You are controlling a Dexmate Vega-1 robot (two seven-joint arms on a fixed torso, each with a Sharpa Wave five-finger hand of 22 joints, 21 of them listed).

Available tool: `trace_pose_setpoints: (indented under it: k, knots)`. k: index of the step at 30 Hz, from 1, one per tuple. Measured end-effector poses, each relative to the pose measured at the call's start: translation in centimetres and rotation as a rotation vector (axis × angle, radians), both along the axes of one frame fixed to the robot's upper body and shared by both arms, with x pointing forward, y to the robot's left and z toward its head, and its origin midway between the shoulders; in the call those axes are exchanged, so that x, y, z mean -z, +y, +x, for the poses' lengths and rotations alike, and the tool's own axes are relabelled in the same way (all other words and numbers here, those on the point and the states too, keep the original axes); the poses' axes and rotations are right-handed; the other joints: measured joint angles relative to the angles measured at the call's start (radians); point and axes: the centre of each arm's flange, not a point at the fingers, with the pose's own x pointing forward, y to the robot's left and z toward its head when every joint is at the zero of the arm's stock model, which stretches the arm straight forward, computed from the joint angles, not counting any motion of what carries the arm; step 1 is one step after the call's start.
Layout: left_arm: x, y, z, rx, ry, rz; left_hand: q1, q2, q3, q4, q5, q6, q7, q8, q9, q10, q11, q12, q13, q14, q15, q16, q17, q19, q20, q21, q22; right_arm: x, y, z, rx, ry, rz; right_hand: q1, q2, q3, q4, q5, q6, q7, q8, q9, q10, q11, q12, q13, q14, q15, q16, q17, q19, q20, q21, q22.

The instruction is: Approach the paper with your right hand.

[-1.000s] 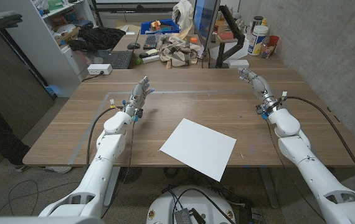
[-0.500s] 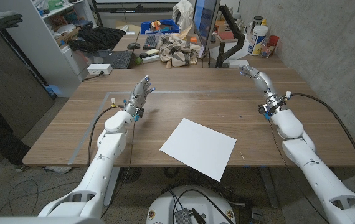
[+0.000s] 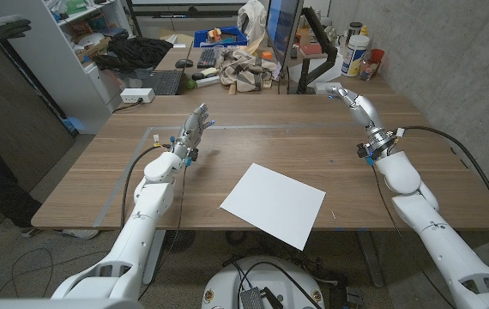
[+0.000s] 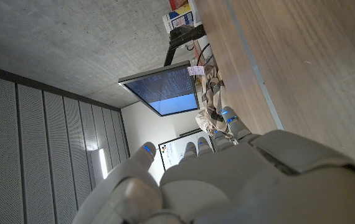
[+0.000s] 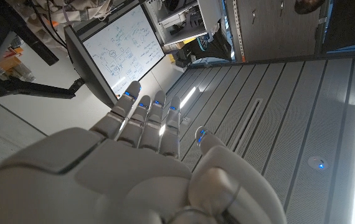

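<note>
A white sheet of paper lies turned at an angle on the wooden table, near the front edge at the middle. My right hand is raised over the table's far right part, well behind and to the right of the paper, fingers partly bent and holding nothing. In the right wrist view my right hand has partly bent fingers with nothing between them. Over the far left part is my left hand, open and empty, fingers reaching away from me. The left wrist view shows my left hand beside the wood.
Behind the table stand a monitor, a keyboard, bottles and a heap of cloth and clutter. A laptop lies at the back left. A pale tape line crosses the table's far part.
My right hand has lifted and swung farther back toward the table's far right edge. The left hand and the paper have stayed put.
</note>
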Motion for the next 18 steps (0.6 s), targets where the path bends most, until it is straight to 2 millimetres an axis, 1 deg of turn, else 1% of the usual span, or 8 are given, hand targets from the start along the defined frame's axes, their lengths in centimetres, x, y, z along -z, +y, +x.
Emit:
trace_pose_setpoints:
  k: [1, 3, 5, 7, 10, 13, 16, 18]
  knots:
    - [0.0, 0.0, 0.0, 0.0, 0.0, 0.0, 0.0, 0.0, 0.0, 0.0, 0.0, 0.0, 0.0, 0.0, 0.0, 0.0, 0.0, 0.0, 0.0, 0.0, 0.0, 0.0, 0.0, 0.0, 0.0, -0.002, 0.0, 0.0, 0.1, -0.1, 0.0, -0.008, -0.004, 0.0, 0.0, 0.001, -0.001, 0.0, 0.005, -0.002, 0.0, 0.0, 0.004, 0.003, 0.003, 0.0, 0.003, -0.002, 0.0, 0.0, 0.007, -0.002, 0.0, 0.0]
    - [0.0, 0.0, 0.0, 0.0, 0.0, 0.001, 0.0, 0.0, 0.0, 0.0, 0.0, 0.0, 0.0, 0.0, 0.0, 0.0, 0.0, 0.0, 0.0, 0.0, 0.0, 0.0, 0.0, 0.0, 0.0, -0.002, 0.0, 0.0, 0.2, -0.5, -0.001, -0.029, -0.012, 0.0, 0.0, 0.001, -0.001, 0.005, 0.012, -0.003, 0.0, 0.0, 0.015, 0.001, 0.003, 0.0, 0.016, -0.002, 0.0, 0.0, 0.018, -0.003, 0.001, 0.0]
    - [0.0, 0.1, 0.0, 0.0, 0.0, 0.001, 0.0, 0.0, 0.0, 0.0, 0.0, 0.0, 0.0, 0.0, 0.0, 0.0, 0.0, 0.0, 0.0, 0.0, 0.0, 0.0, 0.0, 0.0, 0.0, -0.002, 0.0, 0.0, 0.3, -0.8, -0.002, -0.043, -0.019, 0.0, 0.0, 0.008, -0.002, 0.007, 0.025, -0.004, 0.0, 0.0, 0.02, -0.002, 0.003, 0.0, 0.025, 0.0, 0.0, 0.0, 0.032, -0.003, 0.006, 0.0]
    - [0.0, 0.1, 0.0, 0.0, 0.0, 0.001, 0.0, 0.0, 0.0, 0.0, 0.0, 0.0, 0.0, 0.0, 0.0, 0.0, 0.0, 0.0, 0.0, 0.0, 0.0, 0.0, 0.0, 0.0, 0.0, -0.002, 0.0, -0.1, 0.5, -1.2, -0.001, -0.065, -0.032, 0.0, 0.0, 0.008, -0.002, 0.007, 0.031, -0.007, 0.0, 0.0, 0.03, 0.001, 0.003, 0.0, 0.035, -0.002, 0.0, 0.0, 0.038, -0.003, 0.01, 0.0]
    - [0.0, 0.2, 0.0, -0.001, 0.0, 0.002, 0.0, 0.0, 0.0, 0.0, 0.0, 0.0, 0.0, 0.0, 0.0, 0.0, 0.0, 0.0, 0.0, 0.0, 0.0, 0.0, 0.0, 0.0, 0.0, -0.002, 0.0, -0.1, 0.8, -1.7, -0.002, -0.093, -0.047, 0.0, 0.0, 0.008, -0.003, 0.007, 0.041, -0.009, 0.0, 0.0, 0.037, -0.006, 0.003, 0.0, 0.045, -0.002, 0.0, 0.0, 0.048, -0.002, 0.012, 0.0]
    - [0.0, 0.3, 0.0, 0.0, -0.001, 0.002, 0.0, 0.0, 0.0, 0.0, 0.0, 0.0, 0.0, 0.0, 0.0, 0.0, 0.0, 0.0, 0.0, 0.0, 0.0, 0.0, 0.0, 0.0, 0.0, -0.002, 0.0, -0.2, 1.1, -2.1, -0.005, -0.118, -0.06, 0.0, 0.0, 0.012, -0.006, 0.011, 0.048, -0.012, 0.0, 0.0, 0.049, 0.003, 0.003, 0.0, 0.059, -0.002, 0.0, 0.0, 0.068, -0.003, 0.017, 0.0]
    - [0.0, 0.4, 0.0, -0.001, -0.001, 0.002, 0.0, 0.0, 0.0, 0.0, 0.0, -0.002, -0.002, 0.0, 0.0, 0.0, 0.0, 0.0, 0.0, 0.0, 0.0, 0.0, 0.0, 0.0, 0.0, -0.002, 0.0, -0.2, 1.4, -2.6, -0.008, -0.143, -0.074, 0.0, 0.0, 0.012, -0.006, 0.011, 0.055, -0.009, 0.0, 0.0, 0.056, -0.001, 0.003, 0.0, 0.065, -0.004, 0.0, 0.0, 0.071, 0.0, 0.018, 0.0]
    - [0.0, 0.5, -0.1, -0.001, -0.001, 0.002, 0.0, 0.0, 0.0, 0.0, 0.0, -0.002, -0.006, 0.0, 0.0, 0.0, 0.0, 0.0, 0.0, 0.0, 0.0, 0.0, 0.0, 0.0, 0.0, -0.002, 0.0, -0.2, 1.5, -3.0, -0.01, -0.16, -0.083, 0.0, 0.0, 0.012, -0.006, 0.011, 0.06, -0.014, 0.0, 0.0, 0.056, -0.001, 0.003, 0.0, 0.066, -0.005, 0.0, 0.0, 0.071, 0.0, 0.018, 0.0]
